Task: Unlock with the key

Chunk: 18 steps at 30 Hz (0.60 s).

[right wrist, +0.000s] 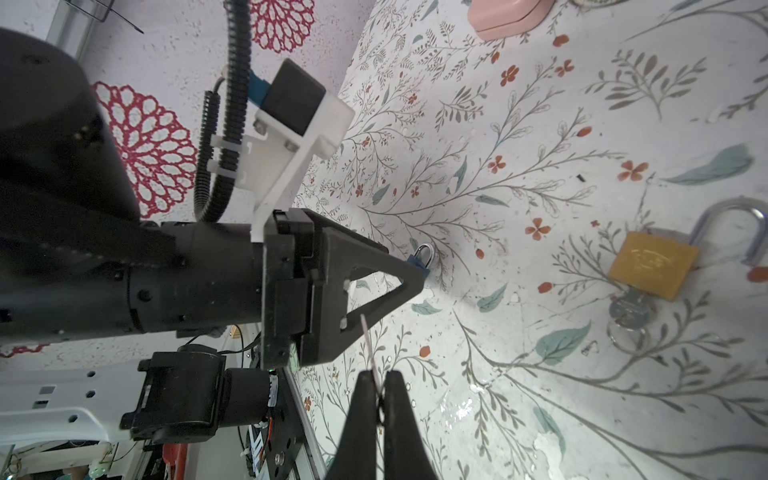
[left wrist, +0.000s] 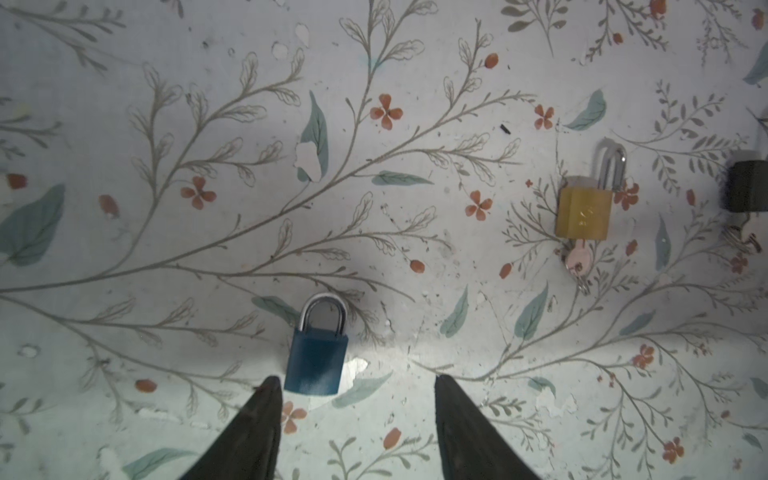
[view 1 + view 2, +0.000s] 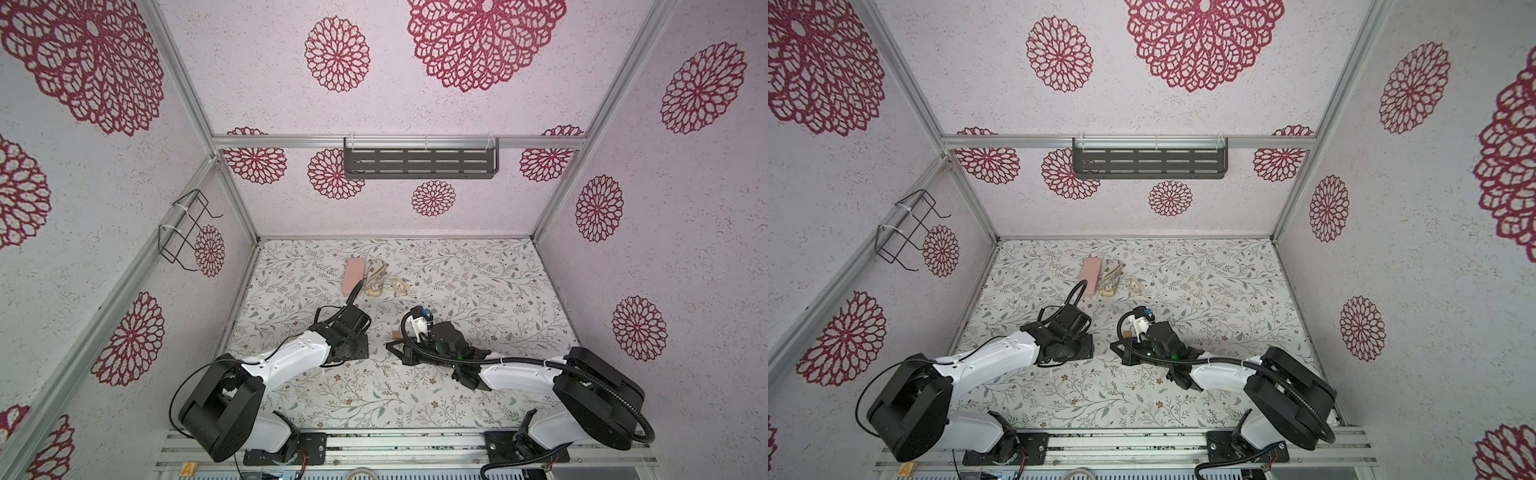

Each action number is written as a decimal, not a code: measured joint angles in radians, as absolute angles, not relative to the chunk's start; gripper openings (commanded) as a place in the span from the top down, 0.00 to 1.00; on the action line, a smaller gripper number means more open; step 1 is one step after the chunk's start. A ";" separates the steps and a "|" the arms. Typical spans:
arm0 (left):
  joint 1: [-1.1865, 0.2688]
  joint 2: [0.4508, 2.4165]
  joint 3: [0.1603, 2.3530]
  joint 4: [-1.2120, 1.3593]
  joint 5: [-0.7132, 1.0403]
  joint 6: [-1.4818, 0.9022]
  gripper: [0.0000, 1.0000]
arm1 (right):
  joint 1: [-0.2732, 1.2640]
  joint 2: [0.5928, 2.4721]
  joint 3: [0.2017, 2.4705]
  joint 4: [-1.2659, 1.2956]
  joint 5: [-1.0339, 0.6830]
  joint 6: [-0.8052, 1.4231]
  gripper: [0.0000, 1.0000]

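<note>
A blue padlock lies flat on the flowered table with its shackle closed. My left gripper hangs open just in front of it, and one fingertip sits beside the lock's bottom corner. My right gripper is shut on a thin silver key that shows edge-on and sticks out past the tips. A brass padlock lies to the side with its shackle swung open and another key in its keyhole. In a top view only the brass padlock shows between the arms.
A pink case and two clear bags lie near the back of the table. A dark shelf hangs on the back wall, and a wire rack on the left wall. The two wrists stand close together.
</note>
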<state>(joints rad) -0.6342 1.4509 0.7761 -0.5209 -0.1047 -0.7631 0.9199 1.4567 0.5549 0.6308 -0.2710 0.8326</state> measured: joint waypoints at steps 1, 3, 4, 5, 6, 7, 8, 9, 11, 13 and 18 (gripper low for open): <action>-0.634 1.467 0.784 -0.522 -0.113 -0.760 0.41 | 0.920 1.457 0.554 0.632 -0.265 0.833 1.00; -0.634 1.491 0.787 -0.522 -0.121 -0.756 0.42 | 0.920 1.457 0.551 0.633 -0.260 0.832 1.00; -0.634 1.501 0.786 -0.525 -0.122 -0.755 0.43 | 0.920 1.457 0.548 0.633 -0.257 0.832 1.00; -0.634 1.509 0.786 -0.527 -0.122 -0.756 0.44 | 0.921 1.457 0.545 0.633 -0.256 0.832 1.00; -0.634 1.520 0.786 -0.528 -0.123 -0.755 0.44 | 0.921 1.456 0.543 0.632 -0.255 0.832 1.00; -0.635 1.528 0.786 -0.529 -0.122 -0.755 0.45 | 0.922 1.456 0.542 0.632 -0.253 0.832 1.00; -0.635 1.536 0.786 -0.529 -0.121 -0.756 0.46 | 0.922 1.456 0.541 0.632 -0.253 0.831 1.00; -0.635 1.543 0.786 -0.529 -0.119 -0.756 0.46 | 0.922 1.455 0.540 0.632 -0.249 0.831 1.00; -0.636 1.555 0.787 -0.529 -0.112 -0.756 0.49 | 0.922 1.451 0.536 0.630 -0.245 0.830 1.00; -0.639 1.568 0.797 -0.538 -0.113 -0.756 0.51 | 0.922 1.446 0.532 0.631 -0.239 0.828 1.00; -0.656 1.612 0.843 -0.573 -0.138 -0.758 0.54 | 0.918 1.430 0.496 0.668 -0.240 0.828 1.00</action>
